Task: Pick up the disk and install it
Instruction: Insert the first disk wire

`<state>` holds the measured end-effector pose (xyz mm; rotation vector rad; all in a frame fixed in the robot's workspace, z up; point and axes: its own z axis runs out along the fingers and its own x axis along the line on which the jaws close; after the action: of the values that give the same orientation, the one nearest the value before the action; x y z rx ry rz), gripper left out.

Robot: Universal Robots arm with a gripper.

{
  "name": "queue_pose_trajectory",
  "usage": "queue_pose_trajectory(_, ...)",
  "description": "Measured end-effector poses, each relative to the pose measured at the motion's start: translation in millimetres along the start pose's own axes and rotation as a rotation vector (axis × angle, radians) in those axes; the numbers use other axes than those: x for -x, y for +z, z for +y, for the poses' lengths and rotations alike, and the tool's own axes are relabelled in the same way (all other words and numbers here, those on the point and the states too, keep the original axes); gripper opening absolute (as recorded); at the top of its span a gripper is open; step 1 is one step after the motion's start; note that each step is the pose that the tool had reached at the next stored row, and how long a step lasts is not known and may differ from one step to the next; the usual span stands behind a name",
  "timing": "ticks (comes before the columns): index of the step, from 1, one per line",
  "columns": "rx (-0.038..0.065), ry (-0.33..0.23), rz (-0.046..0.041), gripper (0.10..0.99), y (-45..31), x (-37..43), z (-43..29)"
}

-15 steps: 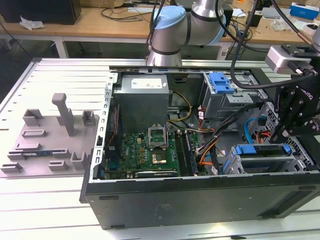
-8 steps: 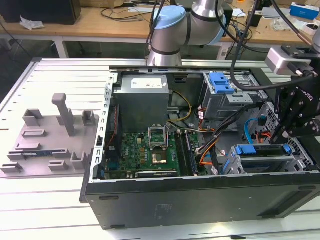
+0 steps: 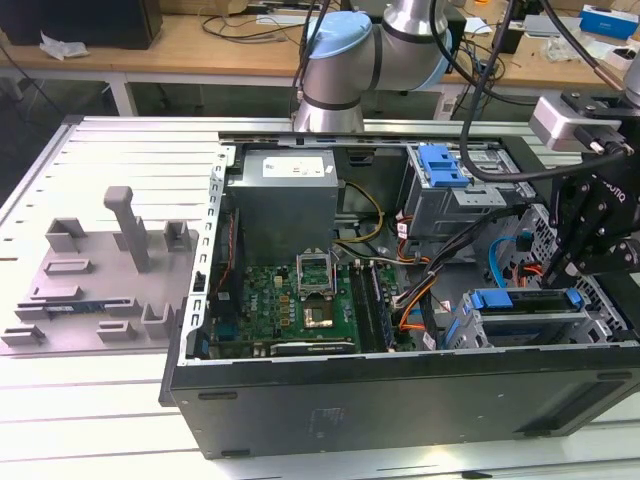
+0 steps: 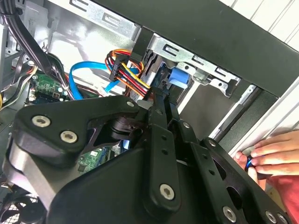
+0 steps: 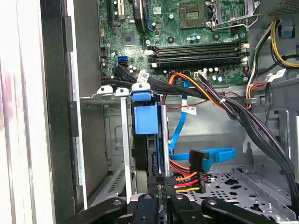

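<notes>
The gripper [image 5: 161, 195] is hanging inside the computer case [image 3: 400, 400], its jaws pressing together, tips right at the near end of the disk [image 5: 146, 119]. Beside it, a hand [image 4: 268, 156] is holding a small dark object, out beyond the case. The disk is standing on edge in the drive bay, a blue bracket framing it. Beyond, coloured cables [image 5: 201, 89] are running toward the circuit board [image 5: 168, 28].

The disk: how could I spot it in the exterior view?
Find the open computer case. At its near corner on the exterior view's right, by the gripper, a metal bay holds the disk. It is a dark strip with blue pieces at its ends, unlike the squarish blue latch farther back and the thin blue cable.
</notes>
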<state>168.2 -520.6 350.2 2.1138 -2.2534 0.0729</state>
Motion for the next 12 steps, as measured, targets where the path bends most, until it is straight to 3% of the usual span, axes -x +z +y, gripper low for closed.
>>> queue_pose_trajectory(12,0.000,-0.001,0.0000,0.165,0.7,-0.6,2.8)
